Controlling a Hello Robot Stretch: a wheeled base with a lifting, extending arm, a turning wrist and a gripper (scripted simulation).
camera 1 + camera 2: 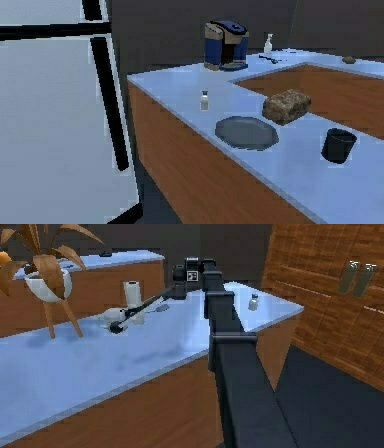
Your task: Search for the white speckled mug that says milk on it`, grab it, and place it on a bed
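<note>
Arm (222, 324) reaches across the tabletop (80, 374) so the jaws get near a small white thing (117, 325), likely for a grab; can't tell if they're apart or together.

Countertop (180, 85): smooth, pale blue, faint sheen; the cabinet fronts (200, 165) below it show orange-brown wood grain. Fridge (60, 120): smooth light-grey panels, softly glossy, metal-like; coffee machine (226, 45): glossy blue-and-black plastic. Loaf (287, 105): rough brown crust; plate (246, 132): smooth dull grey; arm (235, 374) and gripper (122, 323): dark, matt.
</note>
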